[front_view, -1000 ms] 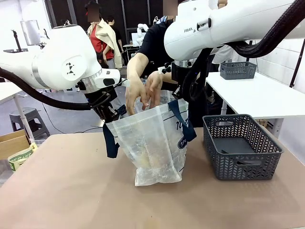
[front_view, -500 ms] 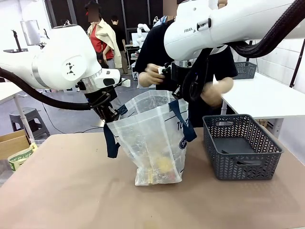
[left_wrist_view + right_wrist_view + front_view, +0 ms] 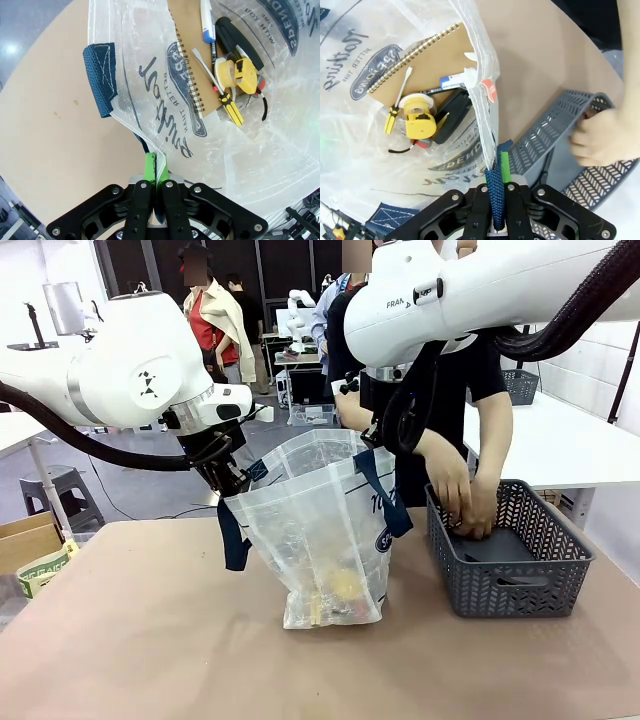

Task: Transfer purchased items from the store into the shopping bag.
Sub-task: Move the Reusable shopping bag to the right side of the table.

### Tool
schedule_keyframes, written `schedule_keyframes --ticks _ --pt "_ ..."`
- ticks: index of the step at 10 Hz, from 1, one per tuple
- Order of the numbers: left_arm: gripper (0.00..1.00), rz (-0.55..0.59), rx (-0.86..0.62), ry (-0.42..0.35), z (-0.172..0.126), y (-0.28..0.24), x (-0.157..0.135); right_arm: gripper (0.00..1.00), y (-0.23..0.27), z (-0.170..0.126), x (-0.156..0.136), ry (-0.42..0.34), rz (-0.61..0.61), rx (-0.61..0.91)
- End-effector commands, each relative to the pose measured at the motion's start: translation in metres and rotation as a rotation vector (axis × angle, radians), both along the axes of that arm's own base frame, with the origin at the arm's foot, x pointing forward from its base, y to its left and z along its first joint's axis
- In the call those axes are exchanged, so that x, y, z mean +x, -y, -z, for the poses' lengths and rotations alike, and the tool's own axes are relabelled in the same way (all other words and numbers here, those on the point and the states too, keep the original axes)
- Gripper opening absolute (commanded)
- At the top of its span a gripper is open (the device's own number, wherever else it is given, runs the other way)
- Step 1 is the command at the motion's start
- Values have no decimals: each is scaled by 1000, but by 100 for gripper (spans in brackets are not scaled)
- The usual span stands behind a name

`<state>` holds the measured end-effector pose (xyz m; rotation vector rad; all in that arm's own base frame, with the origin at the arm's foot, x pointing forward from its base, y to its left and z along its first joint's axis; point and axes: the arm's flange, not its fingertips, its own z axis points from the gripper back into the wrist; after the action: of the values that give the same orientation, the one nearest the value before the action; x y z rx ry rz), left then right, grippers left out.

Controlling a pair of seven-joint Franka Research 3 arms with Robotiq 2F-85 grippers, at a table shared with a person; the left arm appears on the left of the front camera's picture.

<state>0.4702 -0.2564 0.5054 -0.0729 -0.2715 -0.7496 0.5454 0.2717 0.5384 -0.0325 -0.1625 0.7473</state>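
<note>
left gripper (image 3: pixel 153 170) clamped on rim of translucent whitish plastic shopping bag (image 3: pixel 320 530) | right gripper (image 3: pixel 496 170) clamped on its navy strap (image 3: pixel 493 189) | bag upright just beside dark grey lattice basket (image 3: pixel 520 575), person's hands (image 3: pixel 468 508) inside basket | risk: thin rim slips from pinch under added weight, mouth collapses

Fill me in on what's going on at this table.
The two arms are holding the shopping bag open on the table. The left gripper is shut on one side of its rim, and the right gripper is shut on the opposite rim at a navy handle. A notebook, a yellow tape measure and a screwdriver already lie in the bag. The person's hands are down in the grey basket beside it, apparently reaching for another item.
</note>
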Motion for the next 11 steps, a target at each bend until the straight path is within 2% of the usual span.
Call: schedule_keyframes --ticks 1,11 --pt "0 -3 1 5 -1 -2 1 0 1 -2 0 7 1 3" --pt "0 -3 1 5 -1 -2 1 0 1 -2 0 7 1 3"
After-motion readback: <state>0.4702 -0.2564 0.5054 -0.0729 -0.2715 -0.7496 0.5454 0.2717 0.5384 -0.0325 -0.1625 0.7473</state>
